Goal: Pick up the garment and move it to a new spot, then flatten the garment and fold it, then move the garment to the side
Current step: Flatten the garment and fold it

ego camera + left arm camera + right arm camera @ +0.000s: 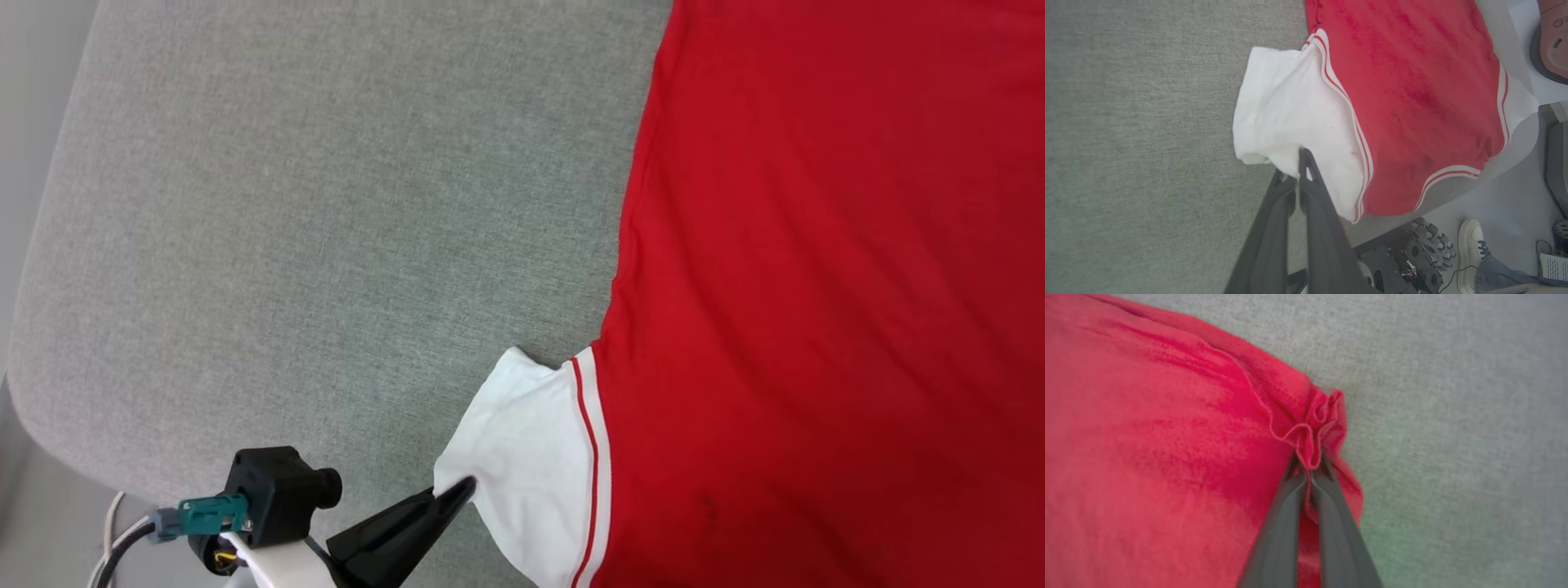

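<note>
Right gripper [1309,463]: garment's [1167,437] red hem, perhaps

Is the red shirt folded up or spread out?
Spread out: the shirt lies open on the grey surface, white sleeve out.

Left jaws pinched shut, fingers [1319,212] pointing forward-right; right jaws pinched shut too.
</note>
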### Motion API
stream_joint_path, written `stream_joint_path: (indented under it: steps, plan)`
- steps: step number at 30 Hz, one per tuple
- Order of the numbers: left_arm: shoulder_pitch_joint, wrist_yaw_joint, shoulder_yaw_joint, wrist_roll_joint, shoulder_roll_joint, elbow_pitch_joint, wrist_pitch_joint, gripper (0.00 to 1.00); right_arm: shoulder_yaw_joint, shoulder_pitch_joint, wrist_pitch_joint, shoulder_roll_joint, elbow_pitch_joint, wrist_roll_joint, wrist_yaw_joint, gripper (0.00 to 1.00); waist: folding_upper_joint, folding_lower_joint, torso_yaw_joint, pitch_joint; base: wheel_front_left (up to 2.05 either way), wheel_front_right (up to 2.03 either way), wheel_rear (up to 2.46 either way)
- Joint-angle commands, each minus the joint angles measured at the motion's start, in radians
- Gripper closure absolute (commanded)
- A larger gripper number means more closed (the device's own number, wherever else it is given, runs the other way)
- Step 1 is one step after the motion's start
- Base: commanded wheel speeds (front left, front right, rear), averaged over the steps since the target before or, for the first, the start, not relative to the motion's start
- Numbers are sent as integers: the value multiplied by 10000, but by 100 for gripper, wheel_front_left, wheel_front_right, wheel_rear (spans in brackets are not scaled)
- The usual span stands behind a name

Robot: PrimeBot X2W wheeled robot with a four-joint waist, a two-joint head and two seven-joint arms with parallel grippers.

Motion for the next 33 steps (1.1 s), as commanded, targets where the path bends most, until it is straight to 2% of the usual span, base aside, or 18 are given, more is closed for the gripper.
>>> stream_joint_path:
  steps: [1, 8, 16, 21, 28, 33]
  plan:
    - [98, 129, 90, -52, 60, 130, -17, 100, 108, 1074, -99, 170, 318, 193, -3, 100, 0, 0, -631, -761, 0, 0, 0]
    - [435, 423, 303, -152, 228, 364, -2, 100, 290, 2702, -460, 219, 147, 943, -5, 100, 0, 0, -1670, -1999, 0, 0, 0]
    - [977, 857, 656, -418, 367, 612, -112, 100, 408, 5094, -917, 117, -986, 2006, -5, 100, 0, 0, -2880, -3173, 0, 0, 0]
    - [1167, 1003, 828, -496, 402, 753, -258, 100, 223, 6290, -1116, 91, -1674, 2324, -5, 100, 0, 0, -3375, -3530, 0, 0, 0]
    - [1283, 1130, 1007, -435, 225, 1095, -673, 100, -298, 8206, -1099, 524, -2787, 2507, -5, 100, 0, 0, -3996, -3959, 0, 0, 0]
    - [1306, 1101, 965, -450, 2, 1277, -938, 100, -561, 9236, -904, 867, -3130, 2483, -5, 100, 0, 0, -4221, -4208, 0, 0, 0]
